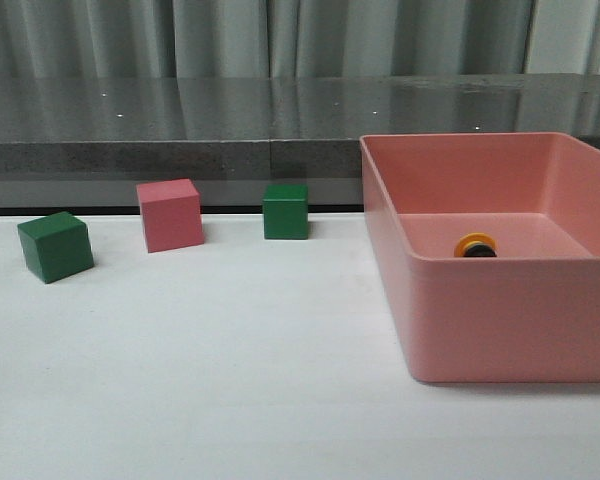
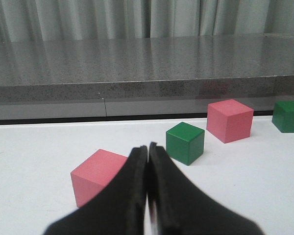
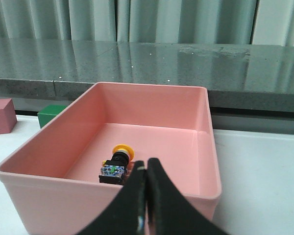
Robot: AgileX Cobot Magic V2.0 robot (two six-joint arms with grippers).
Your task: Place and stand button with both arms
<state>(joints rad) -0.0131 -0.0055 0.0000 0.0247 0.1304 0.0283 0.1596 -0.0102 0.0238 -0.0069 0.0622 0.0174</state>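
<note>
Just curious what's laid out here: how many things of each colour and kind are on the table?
Green cubes: 2
Pink cubes: 2
Pink bin: 1
Yellow-capped button, lying in the bin: 1
Total: 6

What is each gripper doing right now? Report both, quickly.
Left gripper: closed, holding nothing, raised over the white table.
Right gripper: closed, holding nothing, short of the yellow-capped push-button lying in the pink plastic bin.

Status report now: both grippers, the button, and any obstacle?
Left gripper shut, empty. Right gripper shut, empty, facing pink bin. Button lying on its side inside bin. Bin walls surround it.
</note>
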